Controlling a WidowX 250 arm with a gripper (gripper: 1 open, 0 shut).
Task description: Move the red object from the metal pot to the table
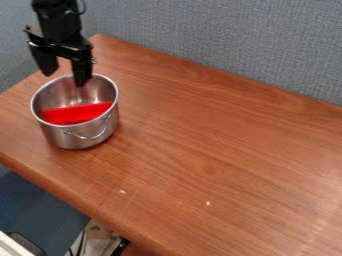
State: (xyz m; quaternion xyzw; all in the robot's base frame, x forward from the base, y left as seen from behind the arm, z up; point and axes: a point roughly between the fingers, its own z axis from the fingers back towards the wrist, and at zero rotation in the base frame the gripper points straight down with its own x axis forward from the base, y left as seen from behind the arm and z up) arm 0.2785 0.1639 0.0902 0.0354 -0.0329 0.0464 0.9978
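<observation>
The metal pot [78, 128] stands near the left end of the table [214, 150], its wire handle hanging on the near side. The red object [75, 113] lies inside it, bright red, across the pot's floor. My gripper [63, 68] hangs just above the pot's far rim, pointing straight down, black, with its two fingers spread apart and nothing between them. It is apart from the red object.
A grey-blue wall runs behind the table. The table's left and front edges lie close to the pot. Clutter shows on the floor below the front edge.
</observation>
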